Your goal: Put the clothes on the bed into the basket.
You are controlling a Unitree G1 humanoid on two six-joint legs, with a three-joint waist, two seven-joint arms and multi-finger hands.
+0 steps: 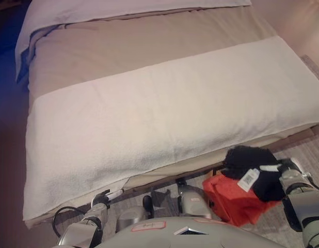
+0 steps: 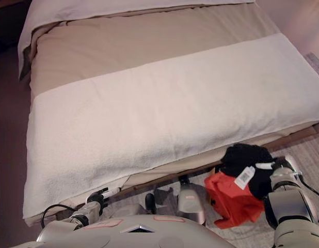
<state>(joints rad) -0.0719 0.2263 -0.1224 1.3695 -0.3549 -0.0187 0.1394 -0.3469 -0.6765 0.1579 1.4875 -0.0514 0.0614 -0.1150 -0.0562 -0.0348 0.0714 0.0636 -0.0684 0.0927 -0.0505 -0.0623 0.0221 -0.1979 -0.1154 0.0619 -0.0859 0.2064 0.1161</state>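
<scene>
Down at the near edge, the robot's right hand [image 1: 281,173] is low on the right, past the foot of the bed, with its fingers [image 1: 269,168] closed on a black garment [image 1: 250,160] that bunches up beside and under the fingers and carries a small white tag [image 1: 247,180]. Just beneath and touching it is an orange-red mass [image 2: 233,199] at floor level beside the bed's near edge; whether this is a soft basket or another piece of clothing I cannot tell, and the black garment hangs over its upper right part. Over on the left, the left hand [image 1: 104,198] is low by the bed's near edge, well apart from the black garment, and its fingers are spread wide. Further out, the bed [image 1: 97,46] fills most of the space: a broad white towelling blanket [image 2: 164,113] lies across its near half, a beige cover shows beyond that, and a pale sheet [image 2: 97,10] is folded across the far end. On the right, a strip of grey carpet [image 1: 304,150] shows beside the bed.
</scene>
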